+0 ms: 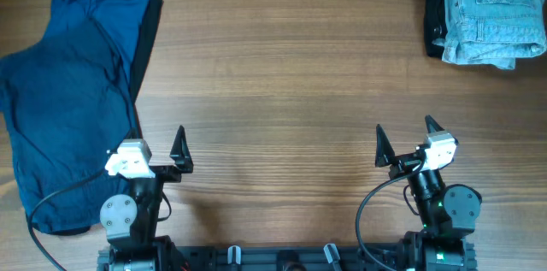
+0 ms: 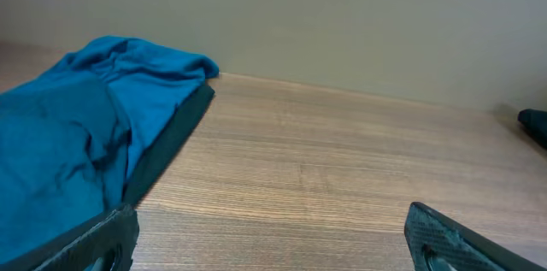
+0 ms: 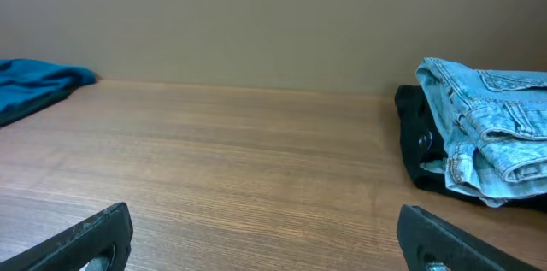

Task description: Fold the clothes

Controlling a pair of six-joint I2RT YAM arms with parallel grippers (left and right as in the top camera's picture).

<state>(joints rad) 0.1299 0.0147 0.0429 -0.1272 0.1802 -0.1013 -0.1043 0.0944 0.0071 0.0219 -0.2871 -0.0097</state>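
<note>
Folded pale light-blue denim shorts (image 1: pixel 492 13) lie at the far right corner on a folded black garment (image 1: pixel 434 14); both show in the right wrist view (image 3: pixel 483 138), the black one (image 3: pixel 419 151) under the denim. A large dark blue garment (image 1: pixel 68 91) lies spread at the left, with a black one (image 1: pixel 147 40) along its right edge; it shows in the left wrist view (image 2: pixel 77 143). My left gripper (image 1: pixel 154 147) is open and empty at the near left (image 2: pixel 273 245). My right gripper (image 1: pixel 406 138) is open and empty at the near right (image 3: pixel 265 241).
The wooden table (image 1: pixel 282 74) runs between the two piles. A plain wall (image 3: pixel 256 14) stands behind the far edge. Black cables hang by each arm base (image 1: pixel 367 211).
</note>
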